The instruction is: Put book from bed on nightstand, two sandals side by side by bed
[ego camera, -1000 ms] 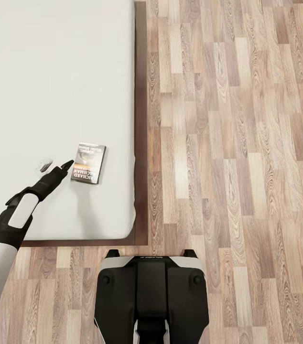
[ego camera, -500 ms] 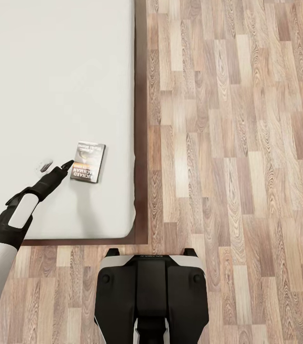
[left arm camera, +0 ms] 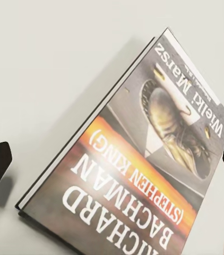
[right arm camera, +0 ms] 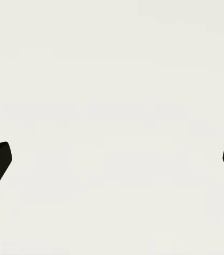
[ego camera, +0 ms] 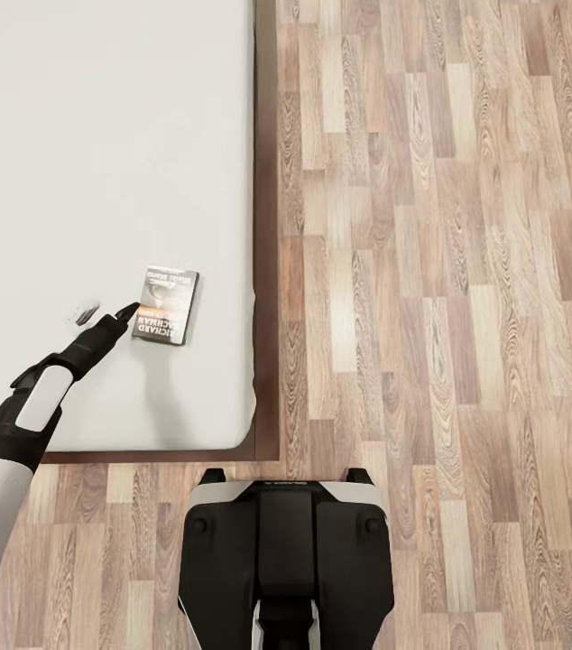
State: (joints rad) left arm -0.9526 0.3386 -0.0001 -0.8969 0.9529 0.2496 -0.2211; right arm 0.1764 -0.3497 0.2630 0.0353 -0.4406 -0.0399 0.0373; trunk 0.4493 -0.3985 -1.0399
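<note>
The book (ego camera: 167,307) lies flat on the bed's white mattress (ego camera: 106,135), near its right edge and close to the foot corner. Its grey pictured cover with an orange band (left arm camera: 144,164) faces up. My left gripper (ego camera: 106,315) hovers above the mattress just left of the book, open, with one dark fingertip (ego camera: 128,311) almost touching the book's left edge. In the left wrist view the book lies ahead between the spread fingers of the left gripper (left arm camera: 112,159). My right gripper (right arm camera: 113,159) is open and holds nothing, facing a plain off-white surface. The sandals and nightstand are out of view.
The bed's dark brown frame (ego camera: 268,226) runs along the mattress's right side and foot. Light wood-plank floor (ego camera: 448,271) spreads to the right. My black base (ego camera: 286,560) stands on the floor just below the bed's foot corner.
The left gripper's far finger has not visibly moved. The book has not moved.
</note>
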